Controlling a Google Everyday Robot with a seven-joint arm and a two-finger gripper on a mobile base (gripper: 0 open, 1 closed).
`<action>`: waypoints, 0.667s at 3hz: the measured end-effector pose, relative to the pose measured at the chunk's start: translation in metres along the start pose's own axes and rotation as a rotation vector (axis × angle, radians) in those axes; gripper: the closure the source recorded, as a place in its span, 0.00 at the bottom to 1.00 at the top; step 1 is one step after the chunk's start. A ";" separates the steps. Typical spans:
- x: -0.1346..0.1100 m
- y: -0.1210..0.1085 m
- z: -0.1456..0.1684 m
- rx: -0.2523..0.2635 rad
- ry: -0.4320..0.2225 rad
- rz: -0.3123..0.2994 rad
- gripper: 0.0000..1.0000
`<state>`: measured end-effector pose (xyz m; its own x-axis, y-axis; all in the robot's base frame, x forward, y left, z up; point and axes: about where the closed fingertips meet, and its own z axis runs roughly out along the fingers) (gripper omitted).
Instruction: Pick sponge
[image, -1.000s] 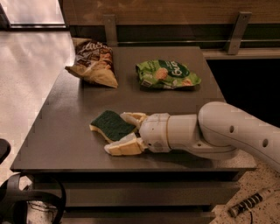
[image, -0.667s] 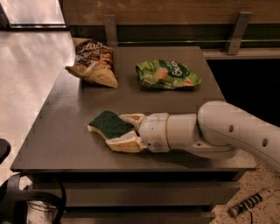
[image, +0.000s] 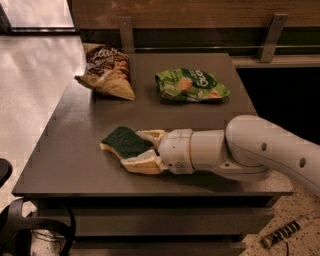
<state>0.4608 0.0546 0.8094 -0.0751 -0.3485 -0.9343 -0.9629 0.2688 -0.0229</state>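
The sponge (image: 121, 140), dark green on top with a pale yellow layer below, lies flat on the grey table (image: 70, 150), left of centre near the front. My gripper (image: 134, 149) reaches in from the right on a white arm (image: 240, 150). Its pale foam-padded fingers are closed, one finger (image: 150, 134) at the sponge's far side and the other at its near side. The sponge's right end sits between them, still resting on the table.
A brown snack bag (image: 107, 70) lies at the back left and a light green snack bag (image: 190, 85) at the back centre. The table's front edge is close below the gripper. A dark wall with metal brackets runs behind the table.
The gripper has stayed in place. The near finger has come in slightly toward the sponge, which has shifted a bit left.
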 end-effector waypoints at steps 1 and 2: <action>-0.031 -0.004 -0.012 0.013 0.011 -0.067 1.00; -0.089 -0.007 -0.034 0.035 0.036 -0.190 1.00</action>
<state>0.4657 0.0529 0.9047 0.0970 -0.4277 -0.8987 -0.9510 0.2265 -0.2105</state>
